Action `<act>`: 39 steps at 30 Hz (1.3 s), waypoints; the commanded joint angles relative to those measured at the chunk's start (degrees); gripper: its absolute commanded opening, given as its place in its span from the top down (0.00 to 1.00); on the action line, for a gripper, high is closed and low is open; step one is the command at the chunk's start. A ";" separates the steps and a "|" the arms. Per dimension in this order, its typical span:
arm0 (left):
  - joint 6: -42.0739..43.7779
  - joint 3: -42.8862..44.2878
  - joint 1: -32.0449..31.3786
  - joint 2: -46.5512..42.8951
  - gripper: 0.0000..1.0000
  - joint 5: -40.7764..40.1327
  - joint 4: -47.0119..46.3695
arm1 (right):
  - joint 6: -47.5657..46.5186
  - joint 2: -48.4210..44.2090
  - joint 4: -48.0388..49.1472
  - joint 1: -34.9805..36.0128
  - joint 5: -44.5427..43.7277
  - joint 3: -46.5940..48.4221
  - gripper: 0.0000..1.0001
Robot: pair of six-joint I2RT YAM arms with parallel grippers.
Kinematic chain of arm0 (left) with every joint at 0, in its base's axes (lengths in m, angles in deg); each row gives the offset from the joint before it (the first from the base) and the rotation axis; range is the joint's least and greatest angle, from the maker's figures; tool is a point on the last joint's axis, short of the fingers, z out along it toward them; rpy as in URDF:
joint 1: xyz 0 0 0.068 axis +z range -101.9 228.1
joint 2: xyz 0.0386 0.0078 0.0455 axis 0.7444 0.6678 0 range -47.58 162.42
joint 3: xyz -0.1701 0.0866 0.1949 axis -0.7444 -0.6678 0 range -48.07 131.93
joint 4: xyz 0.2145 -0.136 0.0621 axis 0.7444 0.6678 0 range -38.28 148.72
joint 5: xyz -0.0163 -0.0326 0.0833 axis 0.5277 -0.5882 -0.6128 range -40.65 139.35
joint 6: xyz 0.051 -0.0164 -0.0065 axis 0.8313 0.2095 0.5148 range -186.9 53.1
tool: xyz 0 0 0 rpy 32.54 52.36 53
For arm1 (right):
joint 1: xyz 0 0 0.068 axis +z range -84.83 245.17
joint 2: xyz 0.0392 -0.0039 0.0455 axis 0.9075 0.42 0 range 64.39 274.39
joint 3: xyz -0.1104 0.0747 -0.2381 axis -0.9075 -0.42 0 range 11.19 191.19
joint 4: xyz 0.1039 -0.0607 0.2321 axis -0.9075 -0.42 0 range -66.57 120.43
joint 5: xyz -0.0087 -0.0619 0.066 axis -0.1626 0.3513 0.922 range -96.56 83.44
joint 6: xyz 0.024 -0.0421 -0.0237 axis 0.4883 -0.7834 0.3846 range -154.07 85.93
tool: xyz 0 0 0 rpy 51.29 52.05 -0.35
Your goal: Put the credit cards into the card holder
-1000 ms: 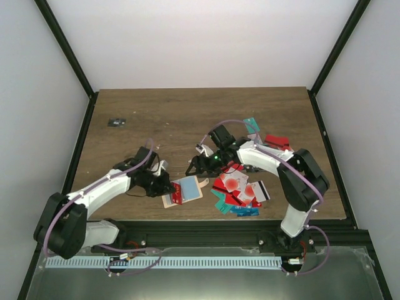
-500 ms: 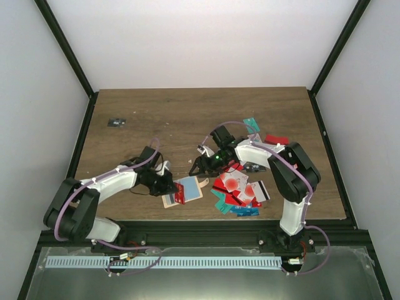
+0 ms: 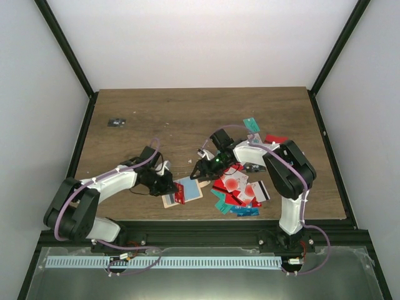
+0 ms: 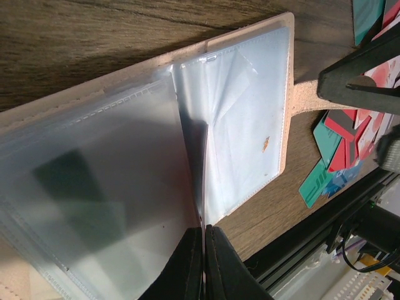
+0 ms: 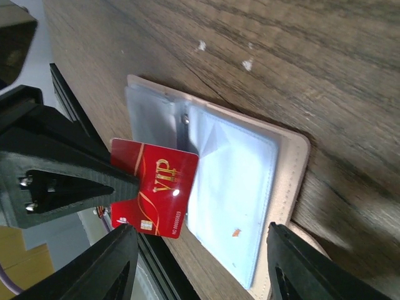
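Credit cards (image 3: 240,190) lie in a loose heap of red, teal, blue and white at the near right of the worktop (image 3: 187,112). A teal card (image 3: 251,124) and a red card (image 3: 275,140) rest apart from it, farther back. Just left of the heap, near the front edge, the beige card holder (image 3: 187,190) is spread open with its clear sleeves facing up and its snap tab pointing toward the pile.

The left gripper (image 3: 170,186) reaches in from the holder's left side. Its wrist camera shows the jaws closed on a red card marked VIP, seen edge-on. The card sits right at those tips, over the holder's left half. Whether it is already inside a sleeve cannot be told.

The right gripper (image 3: 199,173) hangs over the holder's far right corner, beside the tab. Its jaws stand open with nothing between them (image 5: 201,228), and the right sleeve page (image 5: 237,181) shows below.

A small dark flat object (image 3: 116,122) lies alone at the far left.
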 commanded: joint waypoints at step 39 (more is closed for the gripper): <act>-0.15 -1.04 0.28 -4.54 0.96 0.39 0.68 | -1.76 2.68 0.88 -0.24 0.07 -2.40 0.45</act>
